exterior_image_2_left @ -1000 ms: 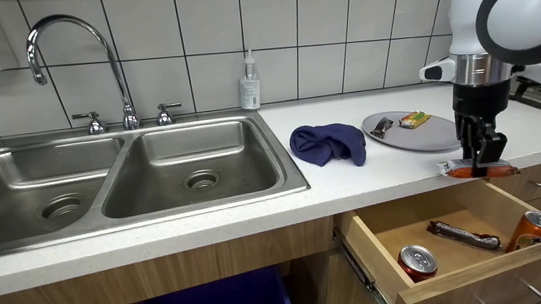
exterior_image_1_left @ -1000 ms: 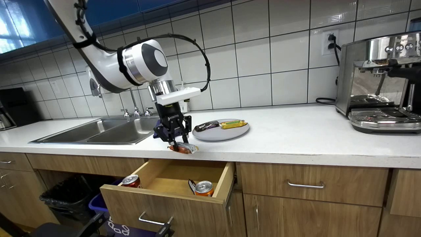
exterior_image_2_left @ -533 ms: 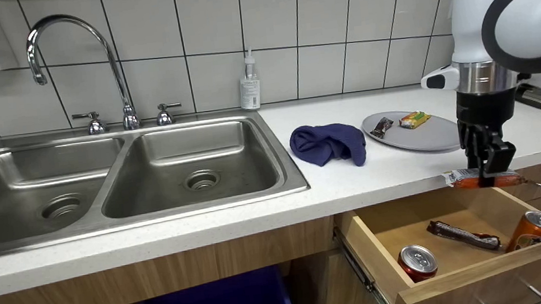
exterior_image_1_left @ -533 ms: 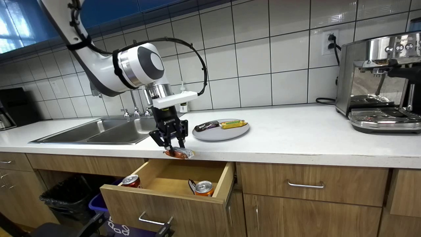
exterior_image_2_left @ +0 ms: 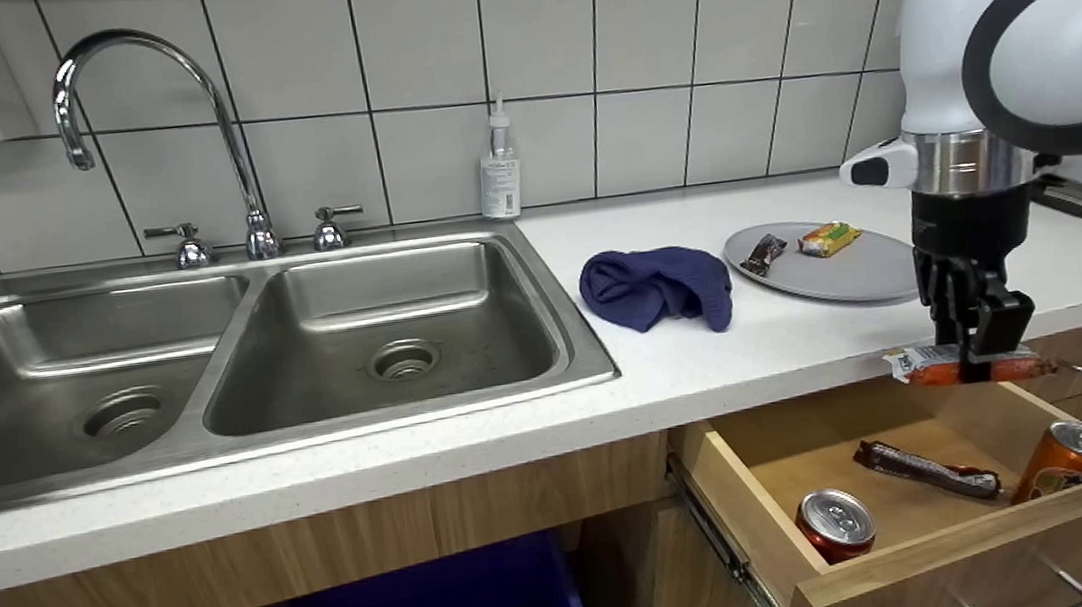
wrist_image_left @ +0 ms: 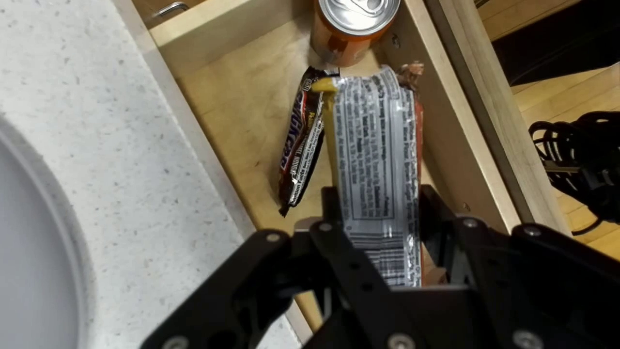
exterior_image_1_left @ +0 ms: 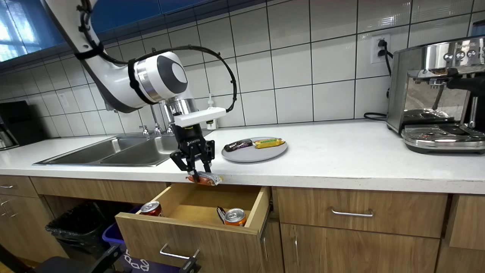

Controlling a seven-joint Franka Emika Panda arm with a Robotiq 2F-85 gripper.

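The white counter (exterior_image_1_left: 341, 151) stands behind the open drawer (exterior_image_1_left: 212, 242), its front edge rising over the drawer's rear; fingers do best well forward of that edge. Above the drawer hangs the gripper (wrist_image_left: 380, 195), pointing down, its fingers clasping the middle of a wrapped bar (wrist_image_left: 375, 145) from both long sides. Within the drawer, an orange can (exterior_image_2_left: 1070, 459) stands near one front corner and a red can (exterior_image_2_left: 836, 529) near the other; the stretch between them seems the safest space to work over. The wrapped bar sits over the drawer's opening, close to level. A steady, modest squeeze should suit it, since a soft bar in slick film may crush or slide, and a level hold helps spare its ends a knock on the drawer's walls. A dark bar (wrist_image_left: 302, 140) lies on the drawer's bottom just beside the orange can.

On the gripper's body, above the drawer, ROBOTIQ shows in an exterior view. Lettering on both cans in the drawer can't be made out. The wrapped bar's pale back panel carries fine print and a barcode, with no legible brand. The dark bar in the drawer says SNICKERS, with NOUGAT legible in smaller type.
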